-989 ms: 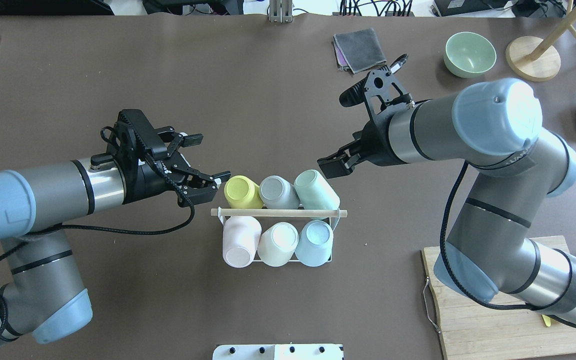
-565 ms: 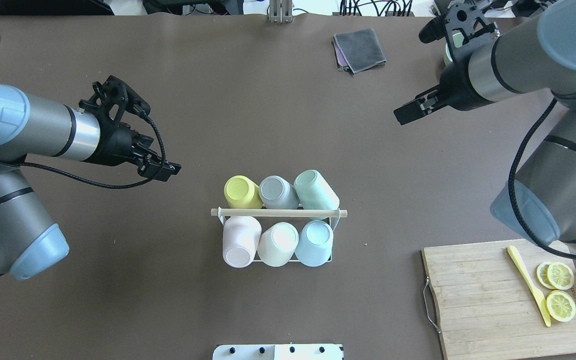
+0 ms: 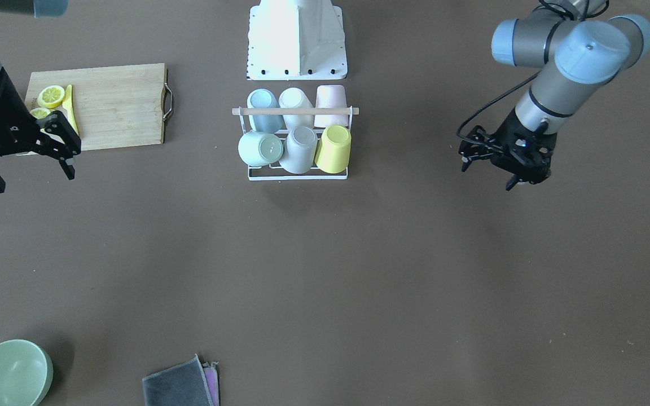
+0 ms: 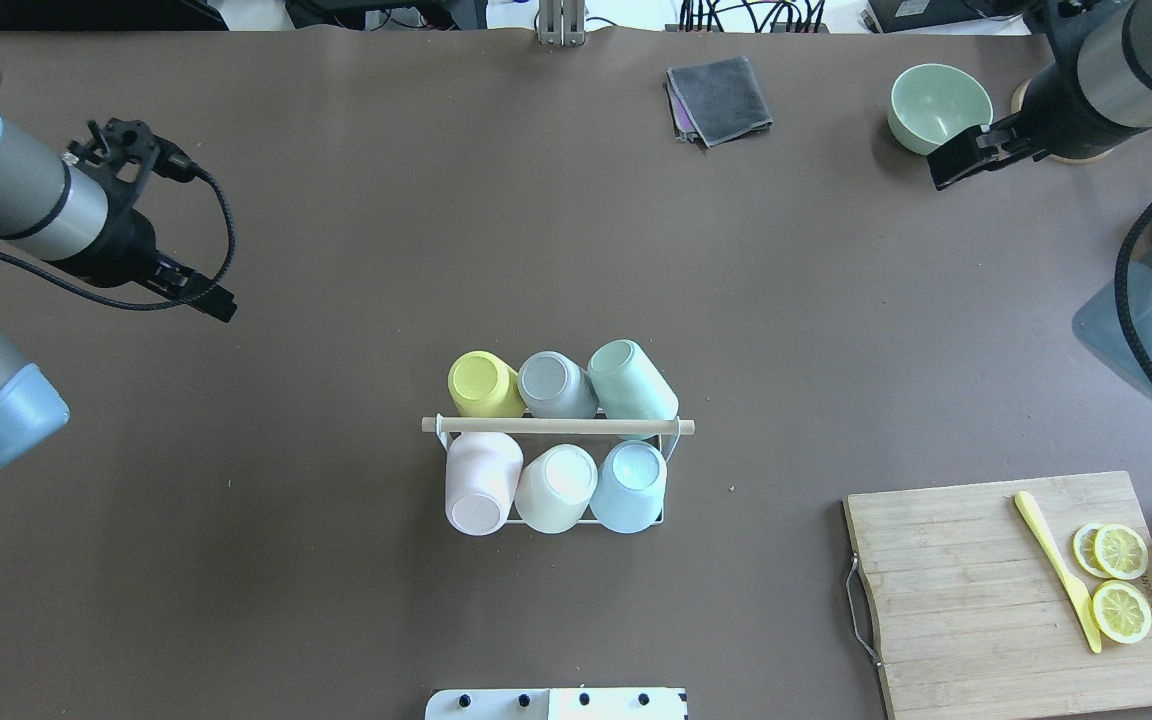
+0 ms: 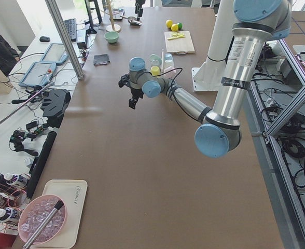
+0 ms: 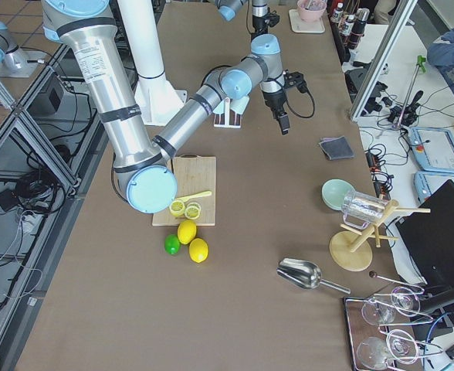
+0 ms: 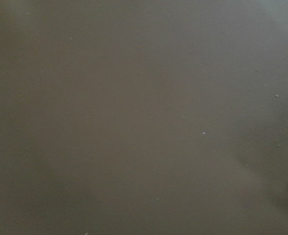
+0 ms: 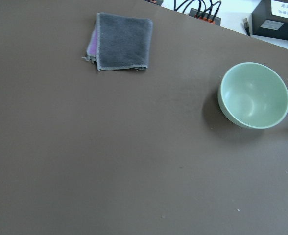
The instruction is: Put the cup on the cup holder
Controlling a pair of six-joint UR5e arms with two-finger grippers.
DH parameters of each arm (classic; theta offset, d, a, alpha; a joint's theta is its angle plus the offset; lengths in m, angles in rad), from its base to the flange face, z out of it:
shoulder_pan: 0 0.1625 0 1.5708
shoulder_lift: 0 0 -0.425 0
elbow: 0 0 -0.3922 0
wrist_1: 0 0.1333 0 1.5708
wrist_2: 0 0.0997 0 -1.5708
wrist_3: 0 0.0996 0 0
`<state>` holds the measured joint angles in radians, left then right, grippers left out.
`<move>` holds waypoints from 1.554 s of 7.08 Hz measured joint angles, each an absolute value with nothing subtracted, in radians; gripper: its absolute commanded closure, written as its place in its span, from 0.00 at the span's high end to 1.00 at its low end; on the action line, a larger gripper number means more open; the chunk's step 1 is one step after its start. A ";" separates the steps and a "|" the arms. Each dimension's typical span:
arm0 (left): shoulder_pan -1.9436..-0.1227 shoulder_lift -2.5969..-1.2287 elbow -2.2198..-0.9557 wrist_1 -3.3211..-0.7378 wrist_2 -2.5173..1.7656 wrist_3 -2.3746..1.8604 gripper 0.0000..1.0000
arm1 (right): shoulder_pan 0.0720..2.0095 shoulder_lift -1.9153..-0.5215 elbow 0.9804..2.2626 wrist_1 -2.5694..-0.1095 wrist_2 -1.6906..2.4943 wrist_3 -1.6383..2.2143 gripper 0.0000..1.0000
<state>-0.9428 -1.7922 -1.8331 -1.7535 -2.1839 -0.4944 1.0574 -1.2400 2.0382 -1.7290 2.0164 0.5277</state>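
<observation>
The cup holder (image 4: 556, 426) stands mid-table (image 4: 336, 560), toward the robot's side. 6 cups sit upside down on its prongs in 2 rows of 3. The far row holds the yellow cup (image 4: 484, 385), gray cup (image 4: 556, 384) and mint cup (image 4: 631, 382). The row nearer the robot holds the pink cup (image 4: 481, 482), cream cup (image 4: 556, 487) and blue cup (image 4: 629, 485). The left gripper (image 3: 486, 176) hangs over bare table, well left of the rack, fingers spread wide and empty. The right gripper (image 3: 34, 180) hangs far right near the green bowl (image 4: 939, 107), fingers also wide, holding nothing.
</observation>
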 measured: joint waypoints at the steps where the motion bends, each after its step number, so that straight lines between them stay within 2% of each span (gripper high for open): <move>1: -1.035 -1.736 -1.802 -1.721 -2.232 -0.493 0.98 | 1.110 -1.284 2.025 -1.756 2.094 0.525 1.00; 4: -1.192 -1.628 -1.730 -1.680 -2.348 -0.427 0.98 | 1.297 -1.435 1.940 -1.770 2.262 0.517 1.00; 7: -1.363 -1.528 -1.717 -1.593 -2.362 -0.090 0.98 | 1.452 -1.559 1.765 -1.768 2.300 0.298 1.00; 9: -1.473 -1.492 -1.706 -1.526 -2.364 0.053 0.98 | 1.520 -1.574 1.635 -1.765 2.296 0.114 1.00; 11: -1.527 -1.473 -1.699 -1.508 -2.359 0.080 0.98 | 1.543 -1.562 1.601 -1.761 2.287 0.058 1.00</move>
